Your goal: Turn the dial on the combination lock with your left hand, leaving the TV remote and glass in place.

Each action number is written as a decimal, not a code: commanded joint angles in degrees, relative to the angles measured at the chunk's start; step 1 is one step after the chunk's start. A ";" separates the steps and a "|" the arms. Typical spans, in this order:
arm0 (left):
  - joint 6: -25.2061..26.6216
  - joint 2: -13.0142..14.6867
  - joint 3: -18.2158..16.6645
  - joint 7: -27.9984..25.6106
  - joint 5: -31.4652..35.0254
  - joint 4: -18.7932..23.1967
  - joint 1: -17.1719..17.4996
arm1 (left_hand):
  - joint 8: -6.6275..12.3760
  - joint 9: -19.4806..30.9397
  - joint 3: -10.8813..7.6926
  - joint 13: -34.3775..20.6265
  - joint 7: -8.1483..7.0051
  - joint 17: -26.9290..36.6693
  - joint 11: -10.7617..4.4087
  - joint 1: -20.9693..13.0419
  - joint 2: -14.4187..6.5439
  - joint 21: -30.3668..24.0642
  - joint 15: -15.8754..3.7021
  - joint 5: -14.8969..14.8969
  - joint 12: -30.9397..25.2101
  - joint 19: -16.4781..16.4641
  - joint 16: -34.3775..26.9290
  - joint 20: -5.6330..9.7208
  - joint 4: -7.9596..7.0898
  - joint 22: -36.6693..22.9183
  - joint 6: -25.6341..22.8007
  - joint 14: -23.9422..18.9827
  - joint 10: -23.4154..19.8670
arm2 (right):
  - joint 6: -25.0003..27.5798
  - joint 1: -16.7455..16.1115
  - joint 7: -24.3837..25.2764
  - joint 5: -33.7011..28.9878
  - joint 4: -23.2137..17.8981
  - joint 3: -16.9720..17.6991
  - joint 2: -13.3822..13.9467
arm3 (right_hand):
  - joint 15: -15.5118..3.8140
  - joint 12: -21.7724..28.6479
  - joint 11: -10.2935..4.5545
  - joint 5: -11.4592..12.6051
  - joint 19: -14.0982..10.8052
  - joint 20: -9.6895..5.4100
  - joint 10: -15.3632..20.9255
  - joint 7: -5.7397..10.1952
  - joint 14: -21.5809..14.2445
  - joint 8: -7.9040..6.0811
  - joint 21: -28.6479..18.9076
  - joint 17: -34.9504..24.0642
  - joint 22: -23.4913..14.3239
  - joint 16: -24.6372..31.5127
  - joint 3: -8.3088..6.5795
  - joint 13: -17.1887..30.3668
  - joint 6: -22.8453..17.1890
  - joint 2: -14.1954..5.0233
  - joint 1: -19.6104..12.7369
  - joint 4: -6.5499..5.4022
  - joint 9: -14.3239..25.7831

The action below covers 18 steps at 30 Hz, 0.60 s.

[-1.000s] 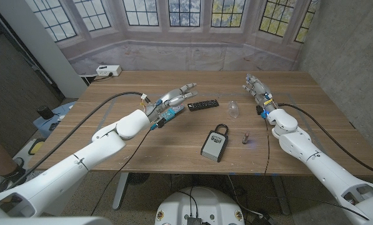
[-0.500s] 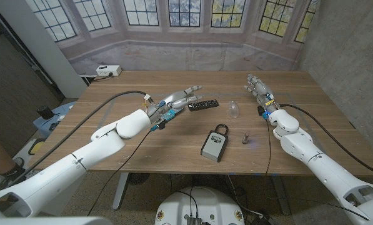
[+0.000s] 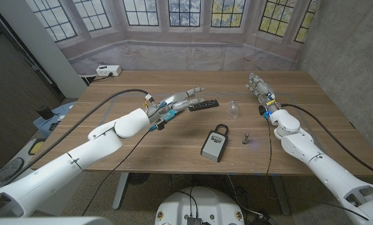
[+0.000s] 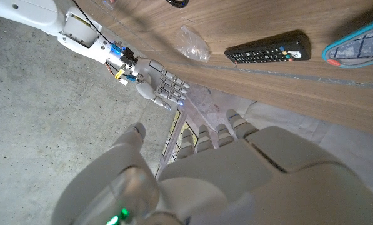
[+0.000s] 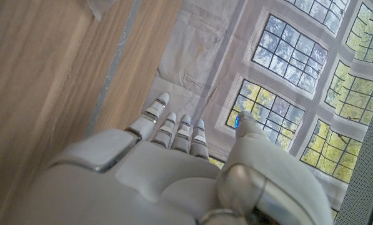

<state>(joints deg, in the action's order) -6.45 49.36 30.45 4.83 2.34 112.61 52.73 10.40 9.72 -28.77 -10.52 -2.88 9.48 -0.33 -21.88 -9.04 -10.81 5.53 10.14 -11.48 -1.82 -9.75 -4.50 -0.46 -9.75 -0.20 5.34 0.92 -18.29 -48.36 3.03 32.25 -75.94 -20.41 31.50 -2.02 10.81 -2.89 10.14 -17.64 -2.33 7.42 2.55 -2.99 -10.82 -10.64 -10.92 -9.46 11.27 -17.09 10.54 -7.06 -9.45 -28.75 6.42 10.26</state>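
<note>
Approach step, lock untouched. Lock (image 3: 214,142) lying at counter (image 3: 142,144) centre-front, shackle pointing to 12 o'clock, dial face up. Left hand (image 3: 177,102) above the counter at 10 o'clock from the lock, well apart, fingers (image 3: 195,90) spread and extended, holding nothing, tips near the remote (image 3: 203,104). Remote at 11 o'clock from the lock; glass (image 3: 234,109) at 1 o'clock, lying on its side by the look of it. Right hand (image 3: 259,87) far off at 2 o'clock, fingers straight and apart, empty. Next, probably: swing left hand toward 4 o'clock, clear of the remote, lower onto the dial face, pinch and turn without shoving the lock toward the glass.
</note>
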 commanded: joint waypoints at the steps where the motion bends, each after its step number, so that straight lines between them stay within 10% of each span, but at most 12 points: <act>1: 3.07 1.32 0.29 1.51 2.09 4.23 0.98 | 0.19 0.33 -0.14 -0.10 -0.82 0.26 -0.80 0.14 0.11 -0.02 -0.08 -0.08 -0.44 0.38 -0.34 -0.47 0.47 -0.24 -0.17 0.38 0.11 | -0.28 -0.23 -1.09 0.49 -0.09 0.82 1.27 | -3.09 0.20 0.03 0.44 -0.27 -4.02 0.14 -0.21 -0.21 -0.13 -0.39 -0.15 -0.17 0.38 -0.30 0.22 -0.41 0.24 -0.72 0.23 0.09; 18: 8.53 1.94 2.44 3.03 8.12 10.38 0.81 | -0.01 0.34 -0.11 -0.08 -2.88 0.38 -1.12 1.01 -0.02 0.14 -0.06 -0.14 -0.39 1.33 -0.36 -0.84 0.11 -0.27 0.19 0.74 -0.09 | 0.73 -3.17 -2.00 2.06 -3.07 2.94 4.82 | -2.93 0.05 0.04 0.42 -0.14 -4.06 -0.25 -0.22 0.18 0.13 -0.31 -0.21 -0.18 0.28 -0.31 0.22 0.20 0.23 -0.74 0.34 0.09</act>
<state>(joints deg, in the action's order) -0.60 50.82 31.55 6.87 6.69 119.62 53.62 10.41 9.72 -28.77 -10.42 -5.05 9.76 -1.15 -21.27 -9.06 -10.82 5.21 10.14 -11.48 -0.90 -9.75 -5.43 -0.47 -9.75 -0.07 5.65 0.72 -18.70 -49.48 1.14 33.58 -76.51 -18.74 33.94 -2.02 10.81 -2.89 10.14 -17.67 -2.36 7.42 2.55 -2.99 -10.82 -10.64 -10.92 -9.46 11.27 -17.24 10.54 -7.06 -9.45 -28.75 6.57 10.26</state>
